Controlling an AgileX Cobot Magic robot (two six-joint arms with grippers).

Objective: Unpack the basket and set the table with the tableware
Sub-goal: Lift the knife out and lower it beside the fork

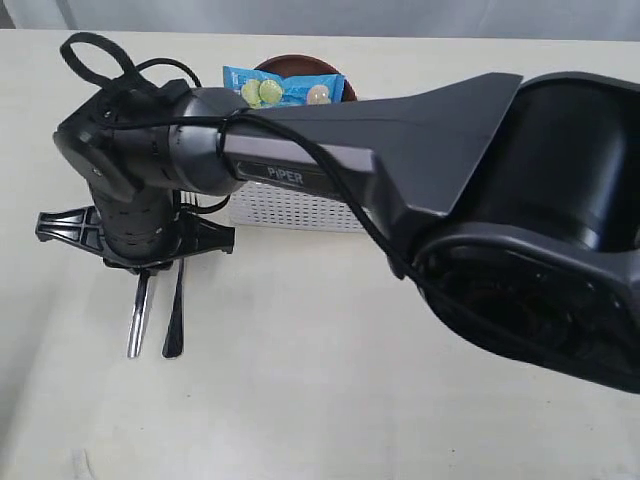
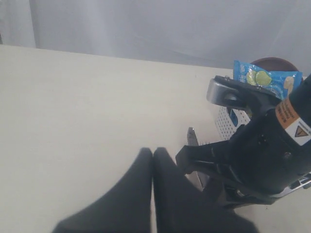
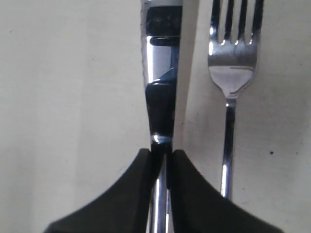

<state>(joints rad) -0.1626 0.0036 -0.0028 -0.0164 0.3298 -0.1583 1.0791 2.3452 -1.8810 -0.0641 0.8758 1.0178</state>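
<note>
On the far left, my right fingers (image 3: 149, 167) are pinched shut on the knife (image 3: 160, 97), which lies along the worktop (image 1: 330, 400). The fork (image 3: 231, 73) lies just beside it on the right, parallel. Further right stands the basket (image 1: 290, 208), with a blue bag (image 1: 285, 88) and a brown plate (image 1: 300, 63) showing at its top. My left fingers (image 2: 148, 167) are pressed together and hold nothing.
</note>
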